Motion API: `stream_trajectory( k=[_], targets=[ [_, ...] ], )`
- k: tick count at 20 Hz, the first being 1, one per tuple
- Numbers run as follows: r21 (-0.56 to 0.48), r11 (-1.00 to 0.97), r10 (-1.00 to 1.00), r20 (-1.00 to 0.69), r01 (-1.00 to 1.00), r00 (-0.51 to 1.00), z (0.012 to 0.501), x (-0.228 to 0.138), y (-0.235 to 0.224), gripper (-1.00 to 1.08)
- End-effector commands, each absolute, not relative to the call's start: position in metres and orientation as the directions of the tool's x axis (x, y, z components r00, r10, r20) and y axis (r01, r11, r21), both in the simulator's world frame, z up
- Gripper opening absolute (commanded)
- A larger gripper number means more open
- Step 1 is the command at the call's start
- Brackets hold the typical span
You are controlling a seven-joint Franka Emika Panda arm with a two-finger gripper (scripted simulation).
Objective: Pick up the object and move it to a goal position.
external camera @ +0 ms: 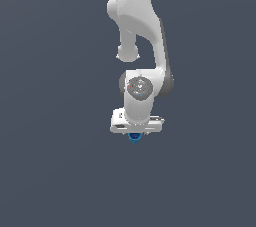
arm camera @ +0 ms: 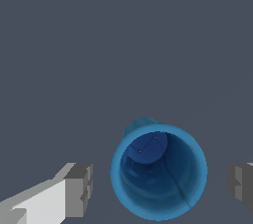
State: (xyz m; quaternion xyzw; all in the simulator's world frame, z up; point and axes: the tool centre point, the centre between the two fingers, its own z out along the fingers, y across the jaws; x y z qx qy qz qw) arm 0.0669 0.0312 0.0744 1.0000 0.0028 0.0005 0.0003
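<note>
A small blue cup (arm camera: 158, 171), lighter at the rim and darker down inside, sits upright between the two grey fingers (arm camera: 79, 188) of a white Franka Panda arm, seen from the wrist camera looking straight down into its mouth. The fingers stand wide apart, one on either side of the cup, with a clear strip of slate-grey counter (arm camera: 123, 45) showing between each pad and the cup's wall; neither pad touches it, and the fingers have hold of nothing. The cup's narrower base shows as a deep blue disc at the bottom of its well, set off-centre in the wrist view.

From the exterior view, the gripper (external camera: 135, 135) hangs low over the cup (external camera: 134, 138), whose blue body peeks out just beneath the white hand, far narrower than the hand itself. The fingers themselves are hidden there behind the hand. Above, the wrist joint with its round grey cap faces the camera, and the arm's white links (external camera: 142, 26) climb toward the top edge of the exterior view, where the base runs out of sight.

Around the cup the counter is a flat, even grey on all sides. Whether the cup rests on the counter cannot be judged from either view.
</note>
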Motion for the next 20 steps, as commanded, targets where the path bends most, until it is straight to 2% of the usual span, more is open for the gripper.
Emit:
stream_trajectory(
  k=[1, 10, 11, 20],
  targets=[
    [0.000, -1.000, 0.005, 0.000, 0.005, 1.000, 0.060, 0.066, 0.031, 1.00],
    [0.000, -1.000, 0.005, 0.000, 0.005, 1.000, 0.040, 0.067, 0.031, 1.00],
    [0.000, -1.000, 0.005, 0.000, 0.005, 1.000, 0.040, 0.067, 0.031, -1.00],
    [0.000, -1.000, 0.005, 0.000, 0.005, 1.000, 0.040, 0.067, 0.031, -1.00]
  ],
)
